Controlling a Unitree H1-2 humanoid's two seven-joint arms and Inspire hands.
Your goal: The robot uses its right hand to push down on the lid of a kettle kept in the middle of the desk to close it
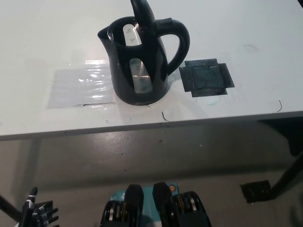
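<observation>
The kettle stands mid-desk near its front edge, lid raised, between two tape patches.

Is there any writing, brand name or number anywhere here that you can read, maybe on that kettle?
None can be read.
The kettle shows no legible brand or label; marks inside its open top are too blurred.
The black patch and clear film on the desk bear no text.

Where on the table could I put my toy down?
Bare white desk lies left of the kettle, beyond the shiny clear tape patch. More room lies right of the black tape patch. Around the kettle there's only flat tape.
</observation>
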